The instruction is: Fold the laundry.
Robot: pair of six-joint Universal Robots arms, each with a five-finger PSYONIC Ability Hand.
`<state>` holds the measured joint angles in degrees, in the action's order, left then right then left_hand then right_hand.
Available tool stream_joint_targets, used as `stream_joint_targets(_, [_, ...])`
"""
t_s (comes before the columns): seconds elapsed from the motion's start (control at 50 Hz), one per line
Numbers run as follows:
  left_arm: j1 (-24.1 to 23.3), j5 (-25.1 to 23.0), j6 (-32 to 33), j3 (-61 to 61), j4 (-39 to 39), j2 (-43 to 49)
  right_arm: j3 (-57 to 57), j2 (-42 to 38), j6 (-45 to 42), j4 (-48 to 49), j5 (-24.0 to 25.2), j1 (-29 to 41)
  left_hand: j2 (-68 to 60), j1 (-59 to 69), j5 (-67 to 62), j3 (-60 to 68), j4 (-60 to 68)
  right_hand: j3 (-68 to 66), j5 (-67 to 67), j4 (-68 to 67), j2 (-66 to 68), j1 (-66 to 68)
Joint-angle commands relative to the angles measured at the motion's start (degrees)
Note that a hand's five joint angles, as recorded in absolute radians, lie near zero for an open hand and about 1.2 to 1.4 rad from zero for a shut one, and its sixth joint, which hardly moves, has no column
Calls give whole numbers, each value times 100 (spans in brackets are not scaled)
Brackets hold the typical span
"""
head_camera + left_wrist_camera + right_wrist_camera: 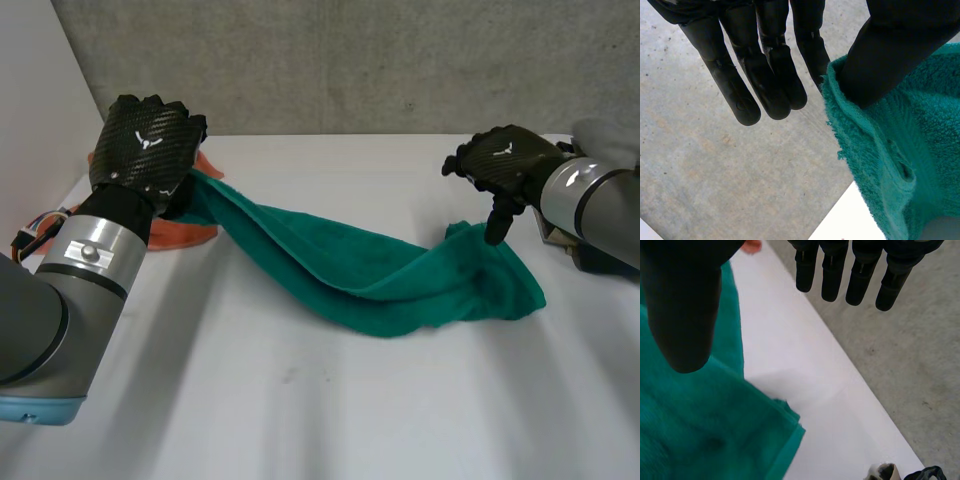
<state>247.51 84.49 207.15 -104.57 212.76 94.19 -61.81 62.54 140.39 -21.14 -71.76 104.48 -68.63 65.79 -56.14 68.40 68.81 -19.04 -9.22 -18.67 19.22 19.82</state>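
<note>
On table (300,400) | one green towel (400,280) | one orange cloth (185,233) | left hand (145,145) fingers pinch towel | right hand (505,160) fingers spread

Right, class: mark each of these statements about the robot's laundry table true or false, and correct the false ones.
1. The left robot hand holds one end of the green towel up off the table. True.
2. The green towel is folded into a neat square. False: it runs in a long rumpled strip from one hand to the other.
3. An orange cloth lies on the table under the left robot hand. True.
4. The right robot hand is a fist clenched round the towel. False: its fingers are straight and clear of the cloth, with its thumb at the towel's end.
</note>
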Motion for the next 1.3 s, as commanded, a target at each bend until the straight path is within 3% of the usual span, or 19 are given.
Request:
stream_joint_targets(0.02, [8,-3,0,-107,2,-24,379,-917,-855,101,83,-25,-1137,1421,-1386,1160,1119,-400,-381,-437,382,321])
stream_joint_targets(0.24, [87,-3,0,-133,2,-15,986,-2395,-1199,795,75,-16,-1137,1421,-1386,1160,1119,-1491,-1473,-1528,1473,1413])
stream_joint_targets(0.28, [122,-3,9,-133,2,-24,1065,-2544,-1199,1068,57,-25,-1137,1421,-1386,1160,1119,-2832,-2813,-2869,2814,2754])
stream_joint_targets(0.34, [166,-3,9,-125,2,-32,1100,-2527,-1146,1418,-39,-68,-1137,1421,-1386,1160,1119,-6085,-6067,-6123,6068,6007])
stream_joint_targets(0.38, [228,-3,18,-107,2,-67,1092,-2414,-1137,1560,-171,-51,-1137,1421,-1386,1160,1119,-6096,-6078,-6133,6078,6018])
stream_joint_targets(0.56, [737,-20,18,183,-164,-796,188,-174,-1067,1552,-391,-402,-1137,1421,-1386,1160,1119,-6096,-6078,-6133,6078,6018])
stream_joint_targets(0.74, [1212,-467,0,938,-1454,-1640,-157,2418,-1093,61,-339,-1052,-1137,1421,-1386,1160,1119,-6096,-6078,-6133,6078,6018])
stream_joint_targets(0.88, [1379,-811,0,1562,-2501,-1746,-147,3211,-1119,-1100,-286,-1123,-1137,1421,-1386,1160,1119,-6096,-6078,-6133,6078,6018])
stream_joint_targets(1.04, [1555,-873,44,1748,-3012,-1053,-393,2774,-1172,-1428,-277,-1123,-1137,1421,-1386,1160,1119,-6096,-6078,-6133,6078,6018])
stream_joint_targets(1.2, [1309,-847,71,2133,-3039,695,-342,1052,-1155,-1340,-400,-1045,-1137,1421,-1386,1160,1119,-6096,-6078,-6133,6078,6018])
stream_joint_targets(1.3, [1002,-750,307,3345,-2828,1777,405,137,-962,-726,-689,-922,-1137,1421,-1386,1160,1119,-6096,-6078,-6133,6078,6018])
